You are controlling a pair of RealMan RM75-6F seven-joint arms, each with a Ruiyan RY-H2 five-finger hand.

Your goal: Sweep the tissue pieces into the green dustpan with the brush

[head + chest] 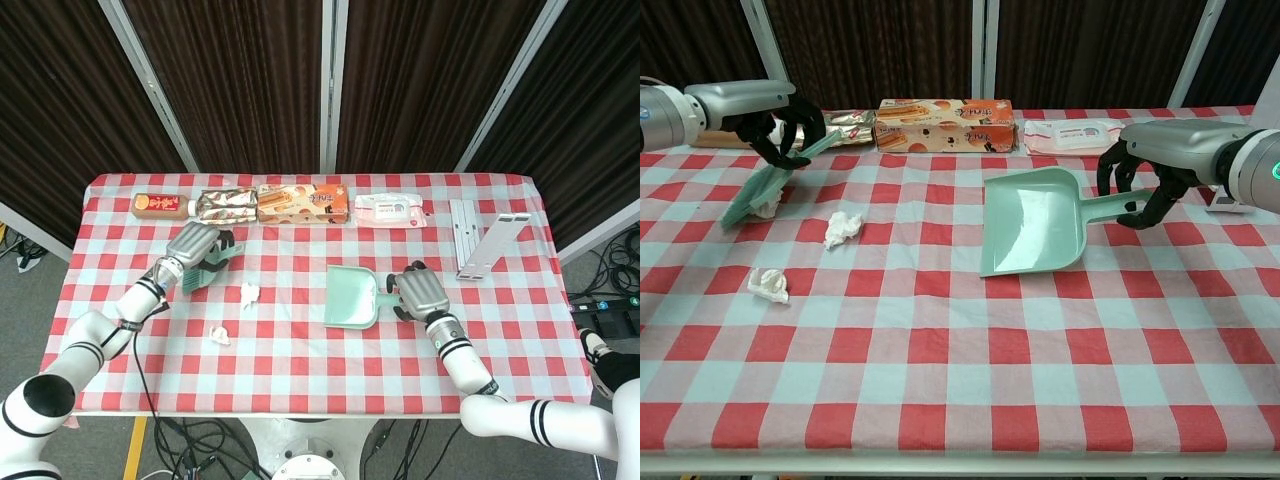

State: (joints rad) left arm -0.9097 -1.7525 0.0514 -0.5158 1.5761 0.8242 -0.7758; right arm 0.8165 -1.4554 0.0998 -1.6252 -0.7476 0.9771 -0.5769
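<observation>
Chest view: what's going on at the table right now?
The left hand holds the brush, bristles down at a tissue piece near the table's left edge. The right hand grips the dustpan by its handle; the pan lies flat mid-table, mouth toward the tissue. Two more pieces lie loose between brush and pan. None is in the pan yet.
</observation>
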